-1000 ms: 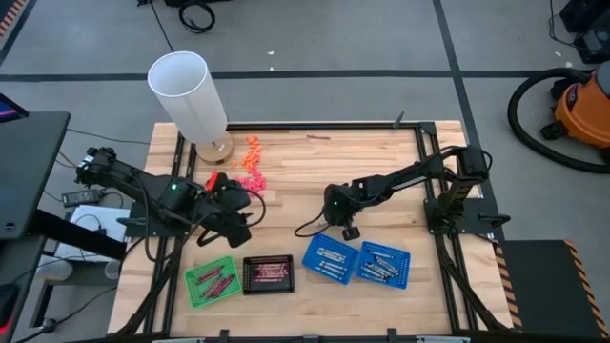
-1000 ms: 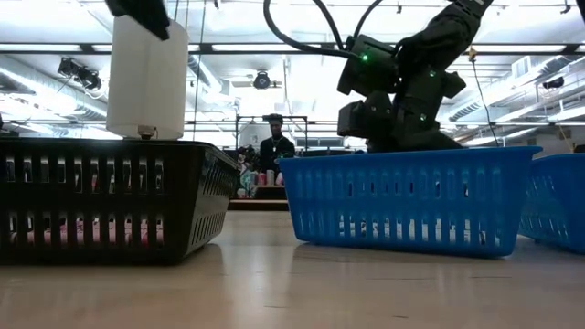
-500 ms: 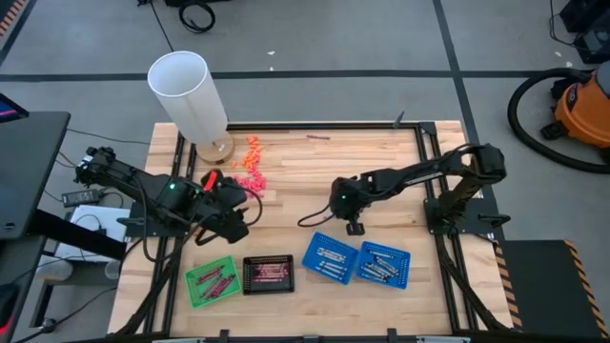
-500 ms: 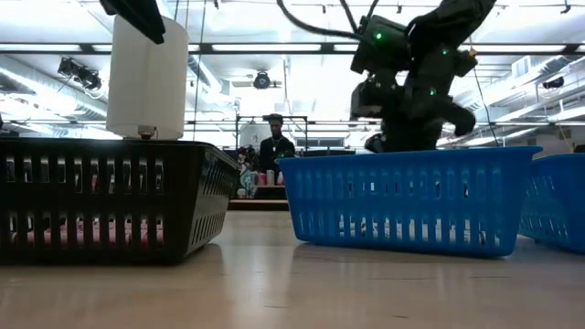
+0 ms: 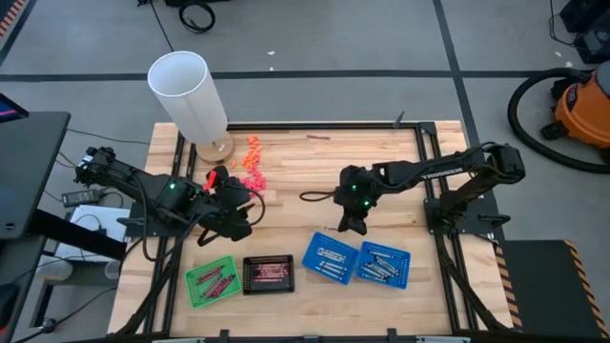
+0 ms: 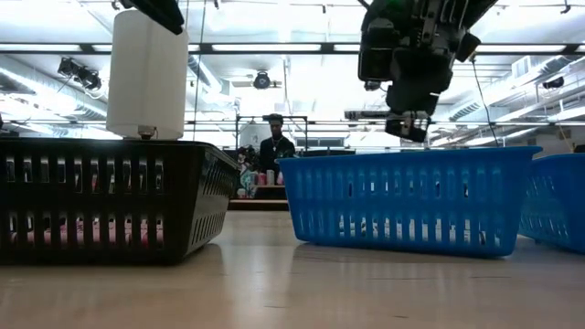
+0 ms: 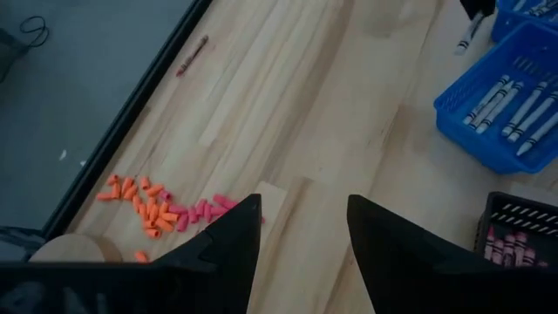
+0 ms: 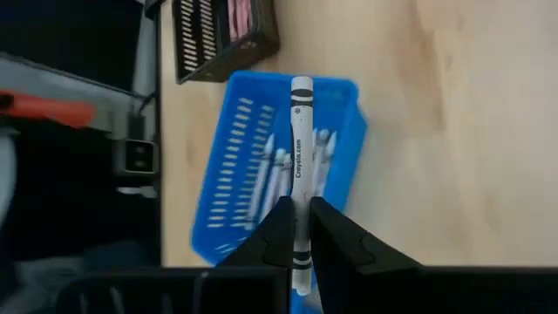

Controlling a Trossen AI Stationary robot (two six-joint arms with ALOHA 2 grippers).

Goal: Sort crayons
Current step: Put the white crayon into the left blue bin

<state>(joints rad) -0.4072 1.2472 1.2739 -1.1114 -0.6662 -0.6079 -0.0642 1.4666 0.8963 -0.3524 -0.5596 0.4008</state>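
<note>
Grey crayon (image 8: 301, 174) in right pincer (image 8: 297, 228), above blue basket (image 8: 228, 166) rim

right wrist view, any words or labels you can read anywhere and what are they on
"Crayola": on the pale crayon held in the right claw, above the blue basket.
Smaller print below it on that crayon's wrapper: too small to read.
Crayons in the baskets: wrappers too small to read.
No other readable text in any view.
</note>
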